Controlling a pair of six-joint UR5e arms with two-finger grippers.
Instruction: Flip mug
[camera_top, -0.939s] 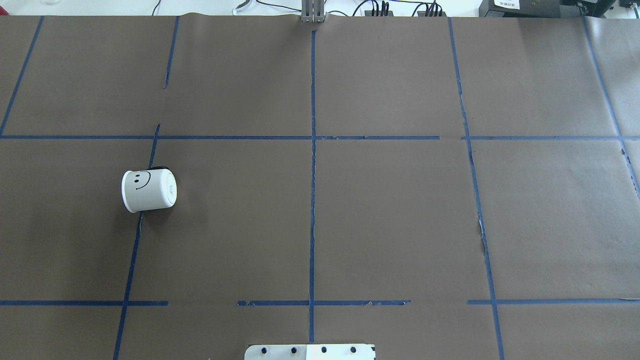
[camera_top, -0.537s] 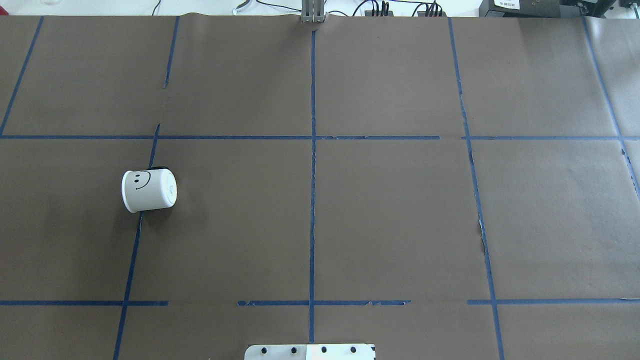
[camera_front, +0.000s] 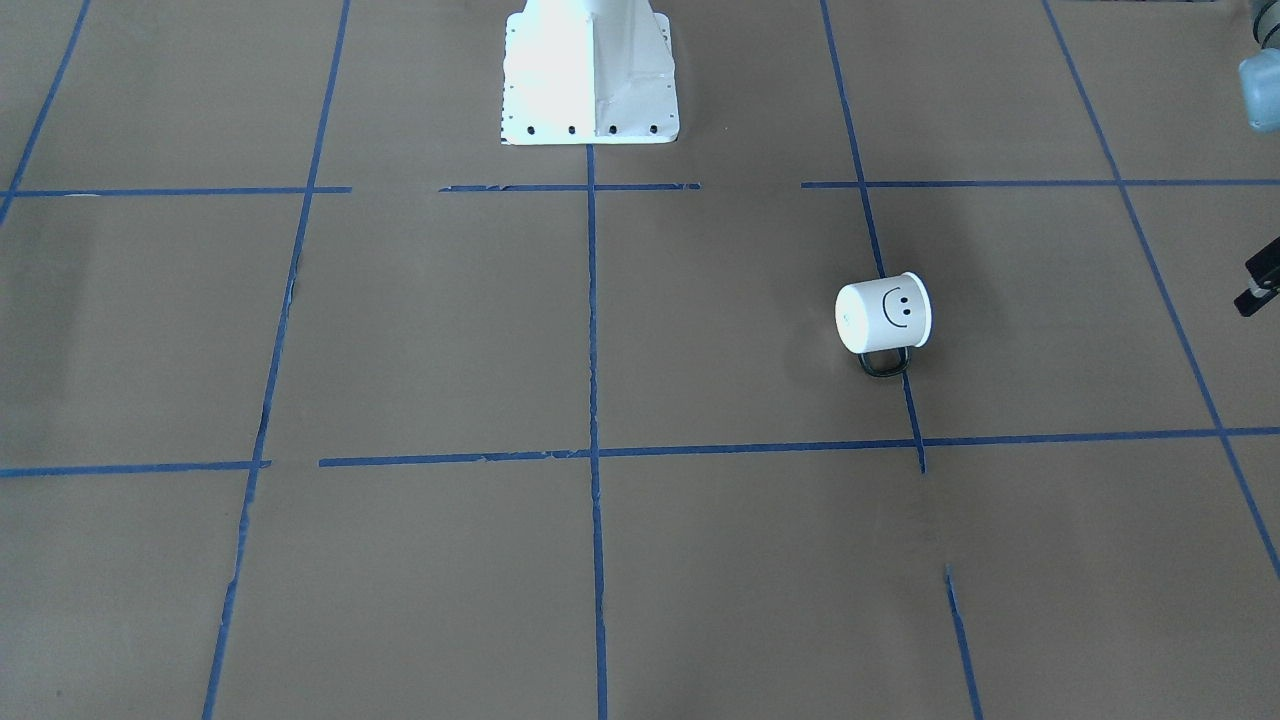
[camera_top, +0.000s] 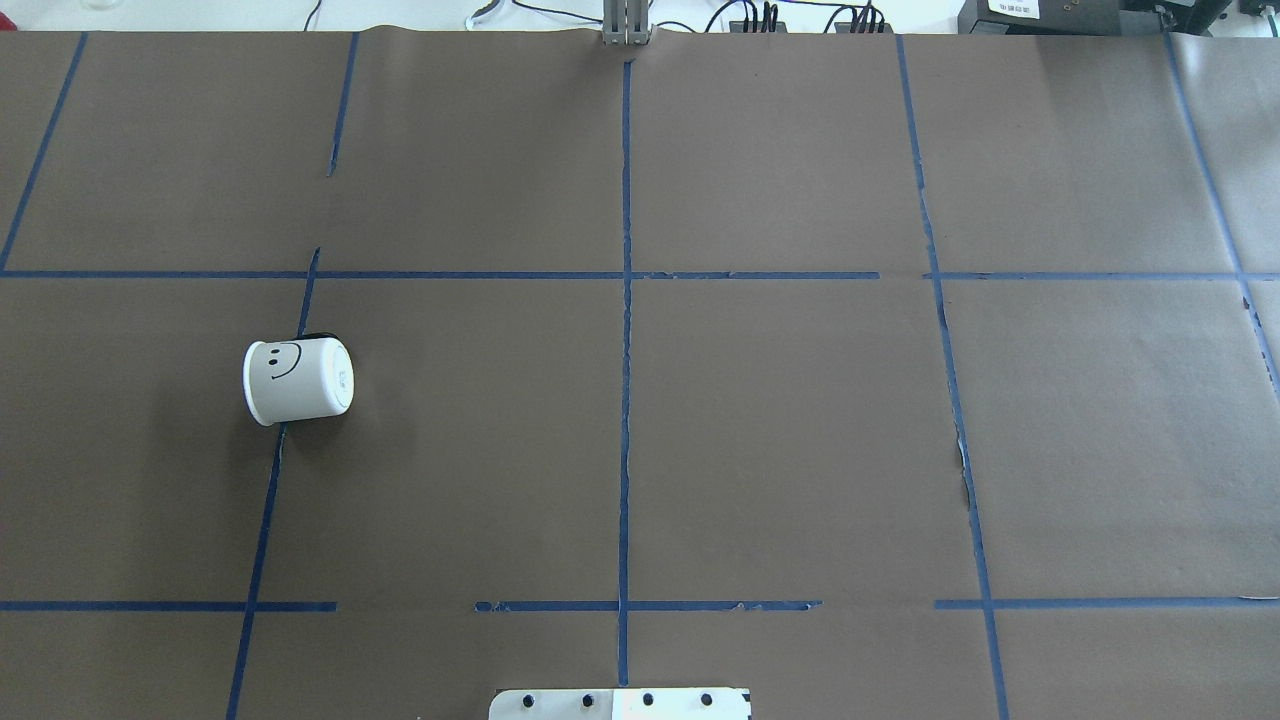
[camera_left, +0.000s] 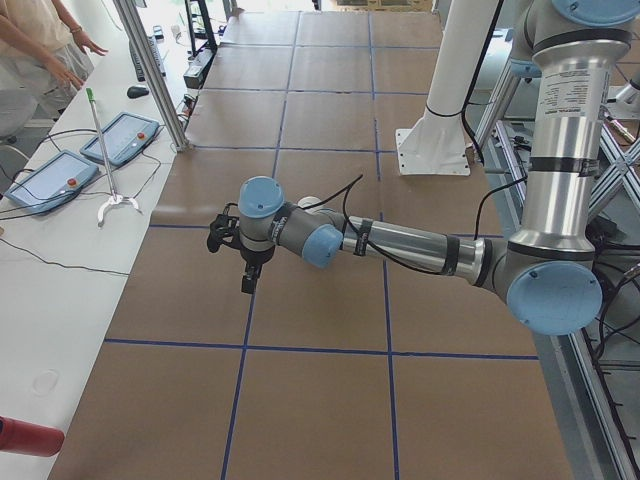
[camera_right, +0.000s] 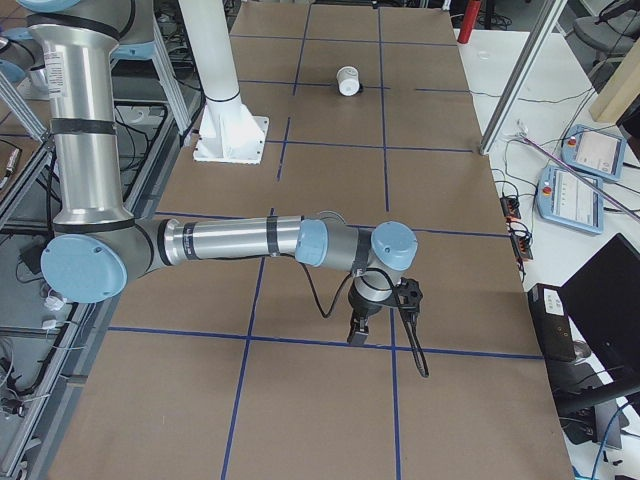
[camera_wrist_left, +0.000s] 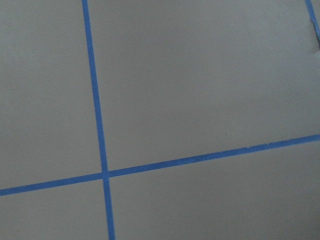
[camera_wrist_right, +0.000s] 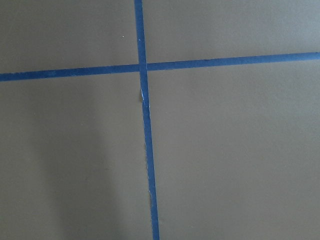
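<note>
Just mug (camera_top: 297, 381) on blue-taped brown paper (camera_top: 800, 420)

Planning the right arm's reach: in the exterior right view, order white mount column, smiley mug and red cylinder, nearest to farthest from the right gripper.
From right gripper:
1. White mount column, robot's side.
2. White smiley-face mug, farther along the table.
3. Red cylinder, far end, operators' side.

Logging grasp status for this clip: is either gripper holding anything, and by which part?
Nothing is held. The mug lies on its side on the table, alone; the left gripper and right gripper hang over bare paper away from it.
</note>
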